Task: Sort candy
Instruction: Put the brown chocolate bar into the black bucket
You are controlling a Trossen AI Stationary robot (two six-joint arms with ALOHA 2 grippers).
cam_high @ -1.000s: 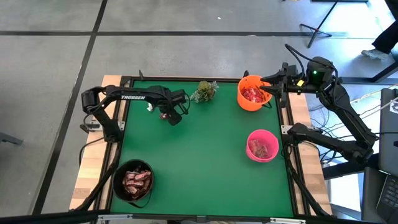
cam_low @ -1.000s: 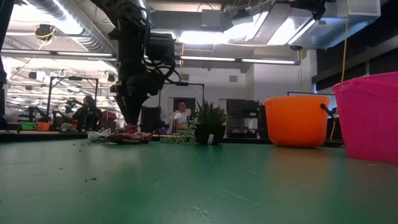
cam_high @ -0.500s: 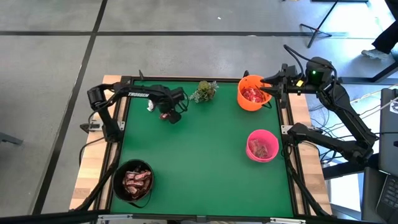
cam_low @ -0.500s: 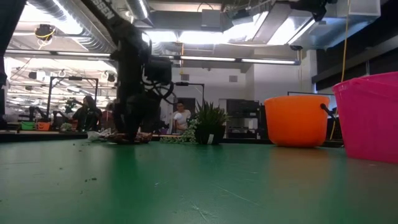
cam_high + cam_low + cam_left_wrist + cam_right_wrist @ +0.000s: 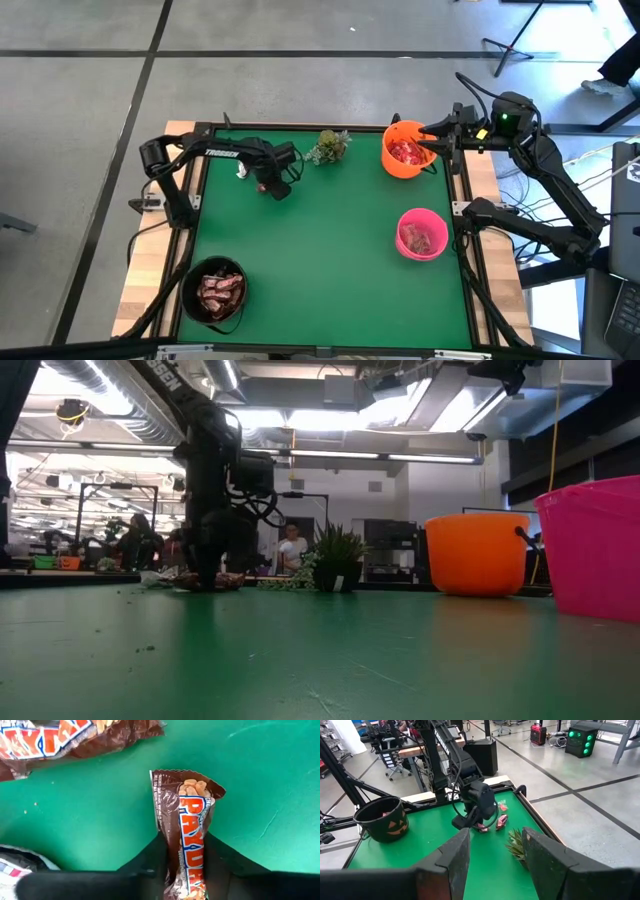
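1. Fingers of my left gripper [image 5: 185, 870] had drawn in since a second earlier, when they stood wider, and now pinched a brown PayDay bar [image 5: 189, 820] lying on the green table [image 5: 330, 240]; the arm had also dropped lower to the mat in the low view.
2. My right gripper [image 5: 492, 865] had not moved: it hung over the orange bowl [image 5: 405, 148], fingers apart, holding nothing.
3. Count: three bowls, namely the orange one with red candy, a pink one [image 5: 421, 234] and a black pumpkin-faced one [image 5: 214, 289] with brownish candy; one green plant sprig [image 5: 328, 146].
4. Beside the held bar lay a second PayDay wrapper [image 5: 65, 740] and a pale wrapper [image 5: 20, 862] I could not read.
5. "TROSSEN" showed on my left arm [image 5: 222, 153].
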